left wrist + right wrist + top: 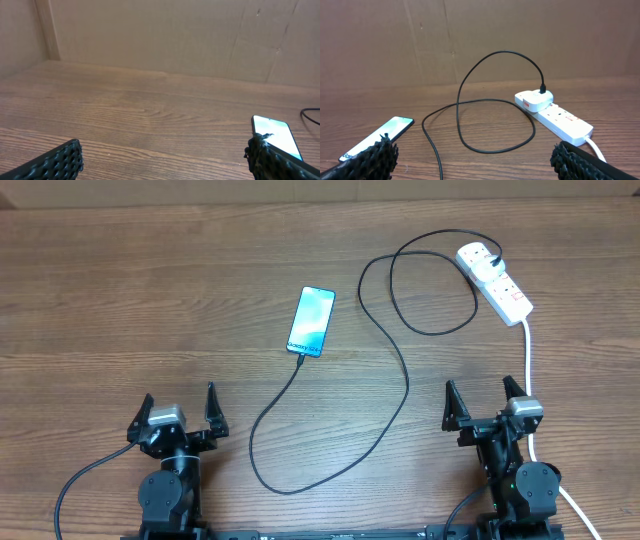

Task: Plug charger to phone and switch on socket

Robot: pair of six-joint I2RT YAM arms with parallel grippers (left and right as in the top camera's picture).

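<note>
Wood-grain table [120,300] fills the frame, backed by plain brown board. At its centre the phone [312,320] lies flat, screen lit, with the charger [395,350] meeting its near end; whether the tip is seated cannot be told. The black cable loops across the wood to a plug in the socket [497,282] at the far right, whose white cord [528,360] runs toward the near edge. Both arms sit at the near edge, the left gripper [178,412] and right gripper [485,400] spread wide, holding nothing.
</note>
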